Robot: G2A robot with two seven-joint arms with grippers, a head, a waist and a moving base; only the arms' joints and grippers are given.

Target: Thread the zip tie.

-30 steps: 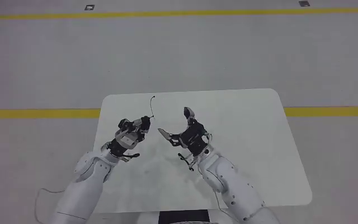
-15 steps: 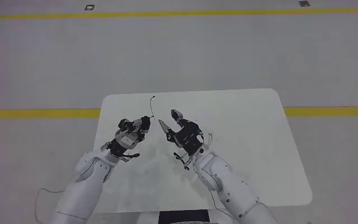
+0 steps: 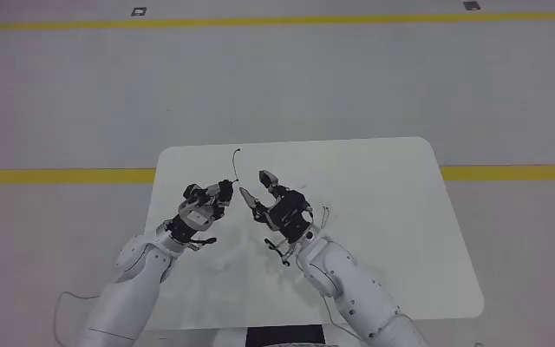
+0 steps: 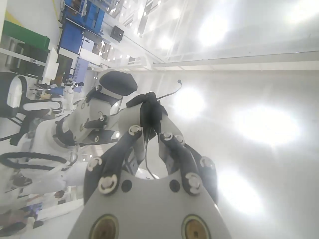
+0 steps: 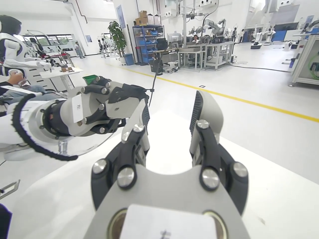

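Note:
A thin black zip tie (image 3: 236, 165) stands up from my left gripper (image 3: 227, 187), which is shut on its lower part above the white table's (image 3: 381, 199) left half. In the left wrist view the black fingertips (image 4: 149, 100) pinch the zip tie (image 4: 169, 93), whose curved end points away while its tail runs back between the fingers. My right gripper (image 3: 257, 187) is open just to the right of the left one, nothing between its fingers. In the right wrist view my right gripper (image 5: 172, 110) faces the left gripper (image 5: 139, 95) and the upright zip tie (image 5: 152, 83) close by.
The table top carries little else in the top view but thin strands just right of my right gripper's wrist; its far edge lies just beyond the zip tie's tip. A yellow floor line (image 3: 78, 176) runs behind the table. Workbenches and shelves (image 5: 194, 50) stand far off in the room.
My right gripper has moved left toward the left gripper and turned, its fingers now closer together. The left gripper and zip tie have stayed still.

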